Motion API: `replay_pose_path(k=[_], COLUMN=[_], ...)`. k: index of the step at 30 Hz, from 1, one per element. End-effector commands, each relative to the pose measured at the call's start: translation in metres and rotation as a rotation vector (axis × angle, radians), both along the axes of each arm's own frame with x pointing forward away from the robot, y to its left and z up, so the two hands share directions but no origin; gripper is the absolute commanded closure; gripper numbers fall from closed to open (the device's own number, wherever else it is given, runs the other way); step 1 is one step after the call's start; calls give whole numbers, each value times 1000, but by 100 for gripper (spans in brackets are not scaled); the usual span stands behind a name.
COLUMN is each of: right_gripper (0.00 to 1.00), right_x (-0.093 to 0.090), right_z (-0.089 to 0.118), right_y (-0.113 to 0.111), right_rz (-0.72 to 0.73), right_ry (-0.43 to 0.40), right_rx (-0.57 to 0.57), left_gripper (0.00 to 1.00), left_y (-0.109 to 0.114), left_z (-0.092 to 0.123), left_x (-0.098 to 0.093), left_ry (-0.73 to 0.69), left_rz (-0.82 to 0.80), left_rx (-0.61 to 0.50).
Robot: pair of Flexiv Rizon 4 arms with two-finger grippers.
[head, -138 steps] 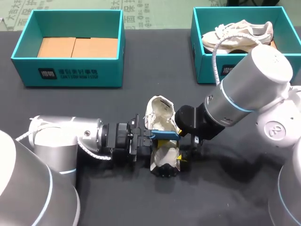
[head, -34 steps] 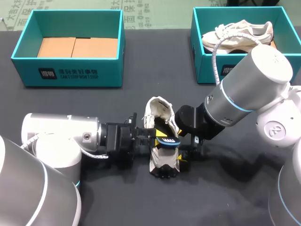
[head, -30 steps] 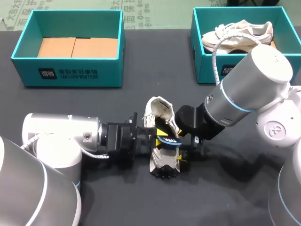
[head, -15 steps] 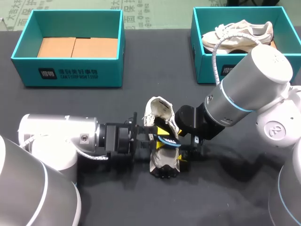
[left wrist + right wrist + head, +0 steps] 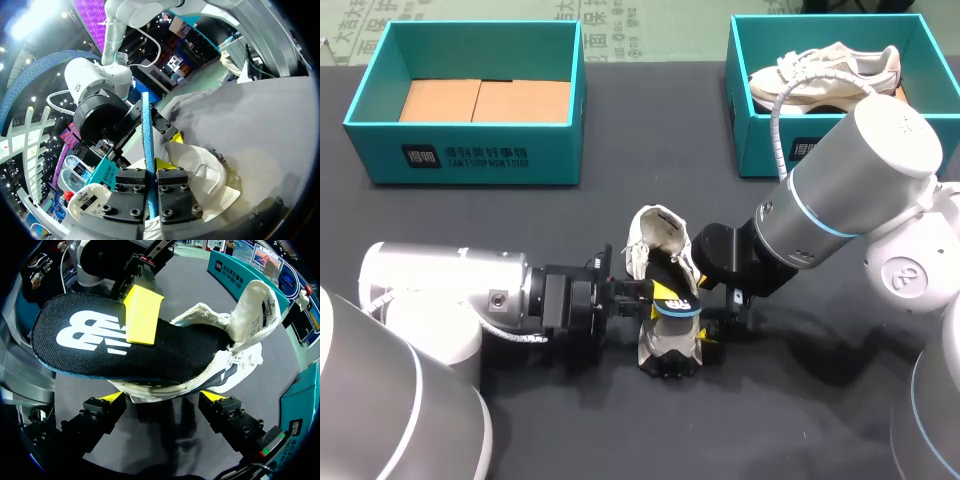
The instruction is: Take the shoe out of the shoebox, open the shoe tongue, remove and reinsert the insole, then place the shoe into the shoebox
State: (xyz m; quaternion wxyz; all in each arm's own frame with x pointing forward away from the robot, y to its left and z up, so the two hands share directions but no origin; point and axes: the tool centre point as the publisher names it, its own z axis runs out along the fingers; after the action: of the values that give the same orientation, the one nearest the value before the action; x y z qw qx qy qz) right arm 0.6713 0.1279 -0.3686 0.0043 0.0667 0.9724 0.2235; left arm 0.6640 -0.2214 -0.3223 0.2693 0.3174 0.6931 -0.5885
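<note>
Saw a teal shoebox [image 5: 465, 158] far left. Found the left gripper [image 5: 648, 296] clenched on the insole [image 5: 676, 308], one end tucked inside the shoe [image 5: 656, 236] mid-table. Noted the right gripper [image 5: 162, 397] grasping the shoe's sole from both sides. Spotted a second shoebox [image 5: 760, 150] far right, holding another shoe [image 5: 830, 70].

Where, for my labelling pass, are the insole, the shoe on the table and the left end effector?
insole [image 5: 150, 355]: right wrist view, on its black top face.
shoe [image 5: 170, 389]: right wrist view, on its cream side below the insole.
left end effector [image 5: 150, 168]: left wrist view, between its fingertips, on the insole's blue edge.
</note>
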Motion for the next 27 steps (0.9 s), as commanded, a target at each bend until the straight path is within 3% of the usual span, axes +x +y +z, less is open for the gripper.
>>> replay_pose_path(k=[1,11,16,18,19,27], right_gripper=[0,0,0,0,0,0], right_x=[-1,-1,-1,-1,-1,-1], right_z=[-1,-1,-1,-1,-1,-1], right_y=[0,0,0,0,0,0], right_rz=[0,0,0,0,0,0], right_ry=[-2,-2,-2,-2,-2,-2], right_rx=[0,0,0,0,0,0], left_gripper=[100,100,100,71,65,62], left_y=[-3,-2,-1,0,1,2], left_z=[-11,-30,-27,-22,-20,4], left_x=[9,27,26,23,22,7], left_ry=[-10,-6,15,18,19,19], left_rz=[7,90,93,90,92,67], left_rx=[-12,57,47,37,30,-24])
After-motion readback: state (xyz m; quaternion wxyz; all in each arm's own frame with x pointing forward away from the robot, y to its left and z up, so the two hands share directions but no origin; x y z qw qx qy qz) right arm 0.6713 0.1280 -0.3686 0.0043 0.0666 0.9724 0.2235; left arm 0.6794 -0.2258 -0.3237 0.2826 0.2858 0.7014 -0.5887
